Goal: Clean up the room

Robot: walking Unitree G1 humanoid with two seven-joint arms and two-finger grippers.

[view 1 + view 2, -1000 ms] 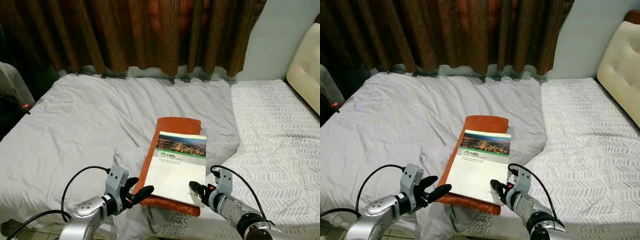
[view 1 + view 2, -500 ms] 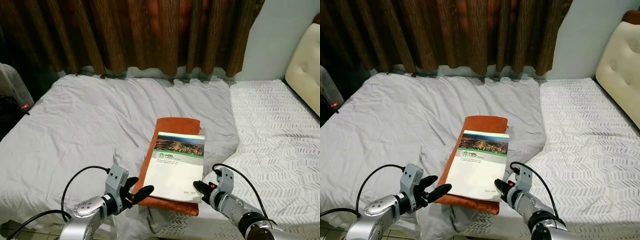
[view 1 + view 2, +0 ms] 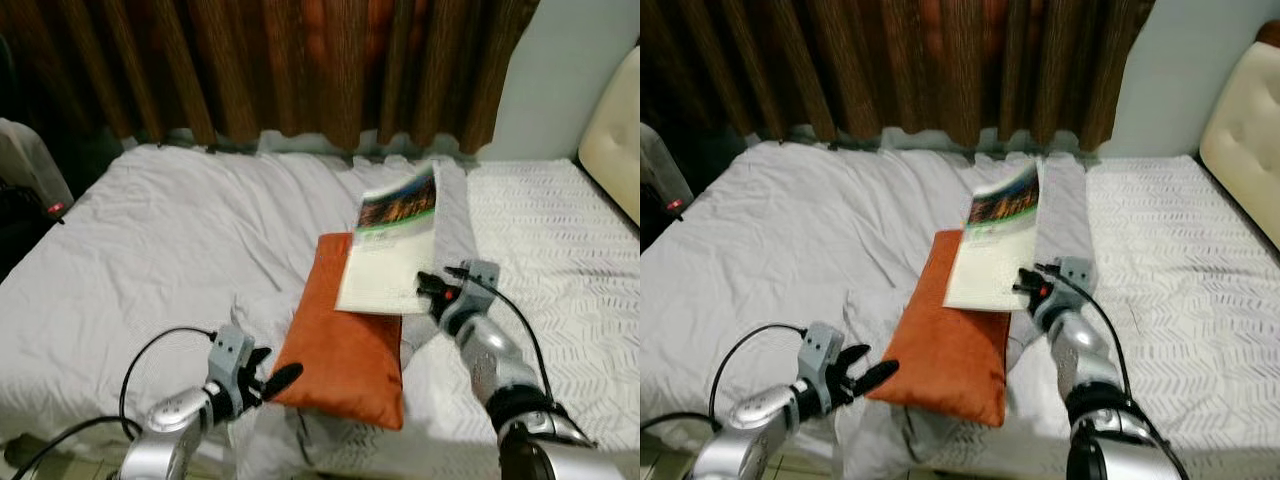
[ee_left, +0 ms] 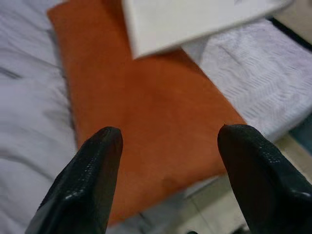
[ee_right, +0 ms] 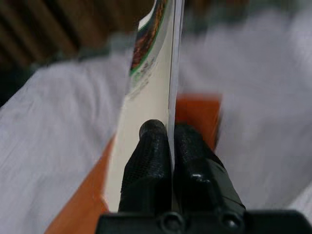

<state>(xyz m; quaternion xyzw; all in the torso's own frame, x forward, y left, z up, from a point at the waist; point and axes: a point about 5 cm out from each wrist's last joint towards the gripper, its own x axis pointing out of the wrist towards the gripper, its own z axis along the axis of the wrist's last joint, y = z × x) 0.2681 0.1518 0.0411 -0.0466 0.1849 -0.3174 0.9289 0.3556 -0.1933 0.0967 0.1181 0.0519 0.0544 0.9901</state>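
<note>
Bed (image 3: 150, 260) is spread across the view; curtains (image 3: 300, 70) are hung behind its far edge, a headboard (image 3: 615, 130) is seen at far right. A cushion (image 3: 345, 340) is laid on the bed near the front edge, centre. A booklet (image 3: 390, 255) is held raised above the cushion's far right part, w/ its near right corner pinched by the right gripper (image 3: 436, 290), just right of the cushion. The left gripper (image 3: 268, 378) is placed at the cushion's near left corner, fingers (image 4: 87, 180) spread apart.
</note>
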